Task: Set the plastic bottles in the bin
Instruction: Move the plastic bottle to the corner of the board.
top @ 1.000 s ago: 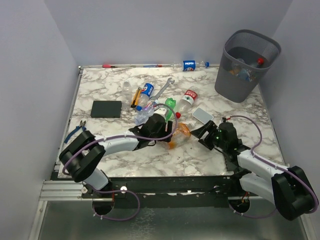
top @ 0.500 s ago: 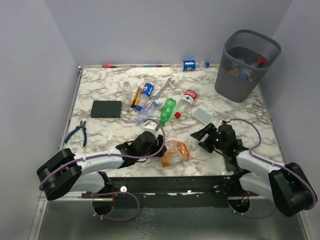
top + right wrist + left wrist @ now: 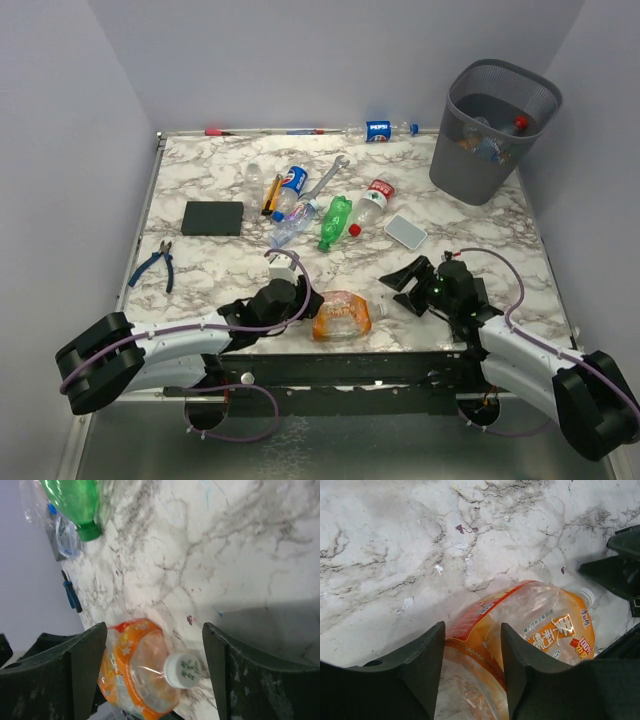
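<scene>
A crushed orange bottle (image 3: 340, 316) with a white cap lies near the table's front edge. My left gripper (image 3: 308, 312) holds its base end, and in the left wrist view both fingers (image 3: 427, 655) press the sides of the orange bottle (image 3: 540, 620). My right gripper (image 3: 402, 285) stands open just right of the cap, apart from the orange bottle (image 3: 140, 670). Other plastic bottles lie mid-table: a green bottle (image 3: 335, 220), a red-labelled one (image 3: 373, 197) and a Pepsi one (image 3: 290, 185). The mesh bin (image 3: 470, 160) stands at the back right with bottles inside.
A black block (image 3: 213, 217), a silver wrench (image 3: 325, 178), a yellow-handled screwdriver (image 3: 270, 195), blue pliers (image 3: 155, 262) and a flat pale block (image 3: 405, 231) lie on the marble. Another Pepsi bottle (image 3: 378, 130) rests against the back wall.
My left arm has drawn back toward the front edge while its jaws narrowed round the orange bottle, which came along. The right gripper shifted slightly nearer, staying open.
</scene>
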Robot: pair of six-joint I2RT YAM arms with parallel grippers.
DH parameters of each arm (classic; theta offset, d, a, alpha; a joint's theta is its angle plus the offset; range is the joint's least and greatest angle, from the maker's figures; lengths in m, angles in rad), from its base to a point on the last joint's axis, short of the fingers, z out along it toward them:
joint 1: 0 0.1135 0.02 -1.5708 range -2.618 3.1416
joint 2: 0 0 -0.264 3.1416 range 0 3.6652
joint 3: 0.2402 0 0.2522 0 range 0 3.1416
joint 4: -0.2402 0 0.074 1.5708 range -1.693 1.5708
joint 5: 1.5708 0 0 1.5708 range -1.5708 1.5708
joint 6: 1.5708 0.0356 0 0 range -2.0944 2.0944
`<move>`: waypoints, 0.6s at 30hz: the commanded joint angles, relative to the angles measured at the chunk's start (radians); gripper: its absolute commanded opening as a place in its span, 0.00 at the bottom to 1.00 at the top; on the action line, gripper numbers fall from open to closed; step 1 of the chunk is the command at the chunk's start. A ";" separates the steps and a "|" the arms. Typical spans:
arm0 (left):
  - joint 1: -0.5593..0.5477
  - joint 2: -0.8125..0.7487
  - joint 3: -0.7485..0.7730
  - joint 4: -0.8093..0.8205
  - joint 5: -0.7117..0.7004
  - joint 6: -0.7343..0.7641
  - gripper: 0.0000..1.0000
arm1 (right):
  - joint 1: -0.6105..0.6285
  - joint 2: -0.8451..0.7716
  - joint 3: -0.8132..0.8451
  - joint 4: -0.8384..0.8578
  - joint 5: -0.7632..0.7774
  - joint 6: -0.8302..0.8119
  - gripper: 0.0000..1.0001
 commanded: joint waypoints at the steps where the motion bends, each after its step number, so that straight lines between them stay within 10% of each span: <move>1: -0.006 -0.037 -0.052 -0.063 -0.059 -0.031 0.50 | 0.048 -0.074 -0.049 -0.112 -0.002 0.041 0.80; 7: -0.006 -0.173 0.058 -0.174 -0.128 0.084 0.81 | 0.051 -0.333 -0.030 -0.369 0.073 0.017 0.80; 18: -0.003 -0.031 0.294 -0.291 -0.050 0.279 0.97 | 0.073 -0.399 0.043 -0.515 -0.154 0.023 0.83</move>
